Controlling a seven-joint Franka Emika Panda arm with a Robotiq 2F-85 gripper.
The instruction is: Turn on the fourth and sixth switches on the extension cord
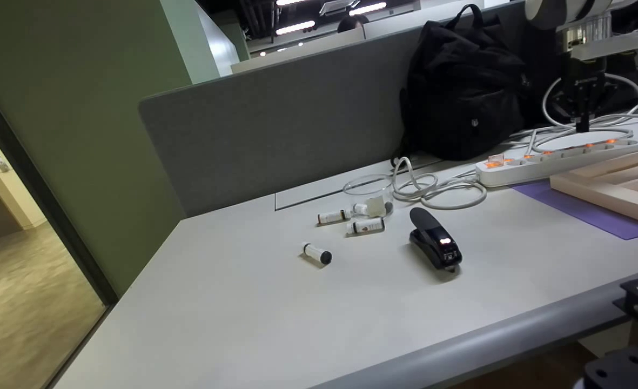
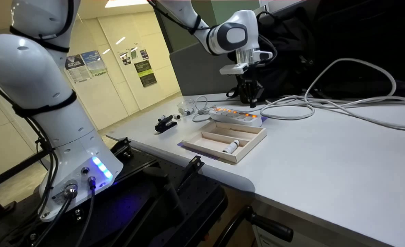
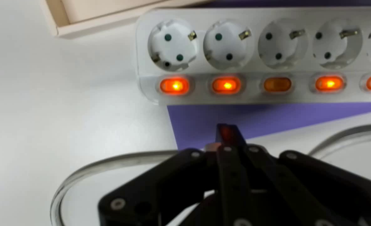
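The extension cord is a long white power strip, seen in both exterior views [image 1: 513, 174] [image 2: 235, 118] and in the wrist view [image 3: 255, 67]. Its switches run along one long side. In the wrist view, the third switch [image 3: 277, 84] from the visible end is dark orange and unlit. The switches on either side of it, such as this lit switch [image 3: 330, 83], glow orange. The strip's far end is out of the wrist view. My gripper [image 3: 231, 135] is shut and empty, fingertips together, above and beside the switch side. It also shows in both exterior views [image 1: 582, 125] [image 2: 253, 103].
A wooden tray [image 2: 219, 139] holding a small white bottle [image 2: 231, 146] lies beside the strip on a purple sheet [image 3: 201, 122]. White cable [image 2: 291, 116] loops behind it. A black backpack [image 1: 464, 97], a black handheld device [image 1: 435, 240], small bottles [image 1: 317, 253] and a clear cup [image 1: 367, 186] stand nearby.
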